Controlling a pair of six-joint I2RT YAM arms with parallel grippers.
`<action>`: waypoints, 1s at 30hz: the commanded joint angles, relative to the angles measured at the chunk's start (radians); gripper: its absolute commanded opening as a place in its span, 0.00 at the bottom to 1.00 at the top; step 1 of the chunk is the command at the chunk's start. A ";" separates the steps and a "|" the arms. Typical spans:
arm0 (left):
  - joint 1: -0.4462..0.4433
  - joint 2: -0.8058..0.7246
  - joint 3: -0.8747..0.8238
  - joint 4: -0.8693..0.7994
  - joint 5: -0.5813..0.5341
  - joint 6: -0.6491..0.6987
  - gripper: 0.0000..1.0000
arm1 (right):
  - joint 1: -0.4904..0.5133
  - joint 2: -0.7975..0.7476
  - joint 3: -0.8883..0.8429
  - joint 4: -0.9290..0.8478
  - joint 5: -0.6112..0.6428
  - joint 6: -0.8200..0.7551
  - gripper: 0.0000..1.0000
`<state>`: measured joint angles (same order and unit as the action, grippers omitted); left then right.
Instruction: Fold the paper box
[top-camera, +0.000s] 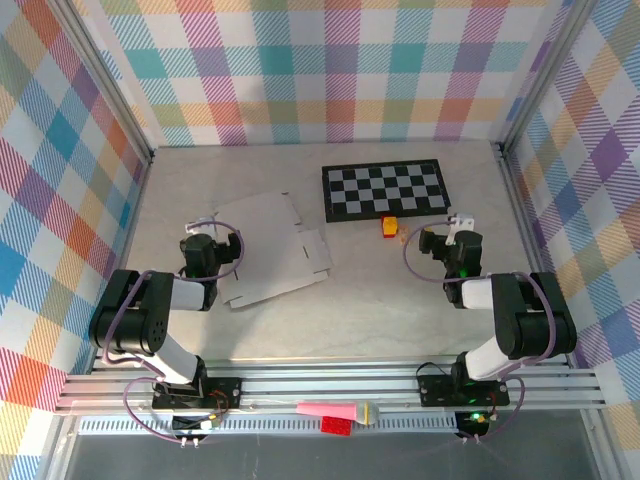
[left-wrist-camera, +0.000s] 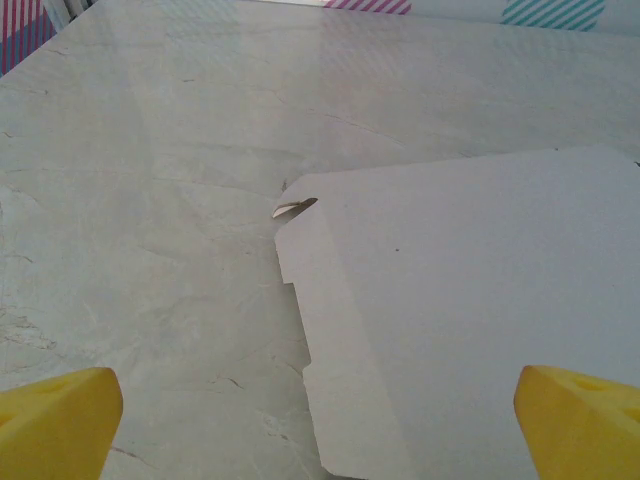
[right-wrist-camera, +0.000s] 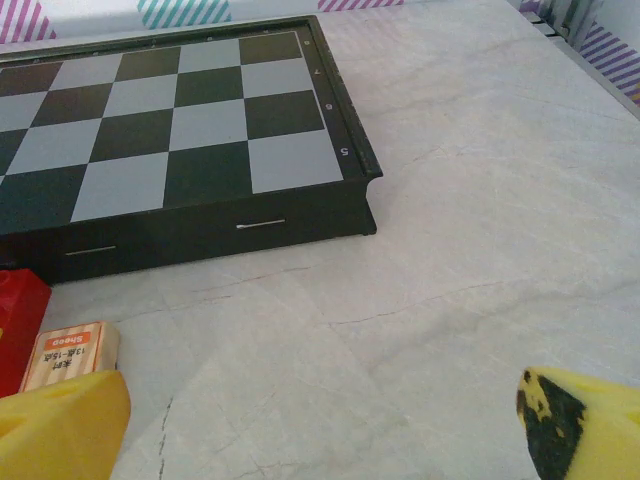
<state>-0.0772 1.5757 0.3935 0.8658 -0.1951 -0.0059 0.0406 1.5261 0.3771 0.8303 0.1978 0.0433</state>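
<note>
Paper box (top-camera: 268, 250) lies flat and unfolded on the table (top-camera: 380, 295) before the left gripper (left-wrist-camera: 320, 430), spread wide and empty like the right gripper (right-wrist-camera: 320, 425) beside the checkerboard (right-wrist-camera: 180, 130), so a lone push at its edge may just skid the thin sheet, not lift a flap.

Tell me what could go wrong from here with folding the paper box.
The paper box lies flat on the table; the open left gripper may push the thin sheet along instead of lifting its edge.
The open right gripper sits beside the wooden block and checkerboard, and could knock them when crossing over.
</note>
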 joint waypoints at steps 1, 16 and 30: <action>-0.006 -0.002 0.011 0.005 -0.011 0.014 1.00 | 0.007 0.008 0.014 0.038 0.005 0.004 0.99; -0.006 -0.002 0.011 0.004 -0.011 0.014 1.00 | 0.007 0.008 0.014 0.038 0.004 0.004 0.99; -0.033 -0.084 0.039 -0.106 -0.046 0.034 1.00 | 0.052 -0.090 -0.006 0.013 0.032 -0.046 0.99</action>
<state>-0.0841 1.5620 0.3962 0.8337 -0.2043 -0.0013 0.0498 1.5116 0.3752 0.8253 0.2031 0.0349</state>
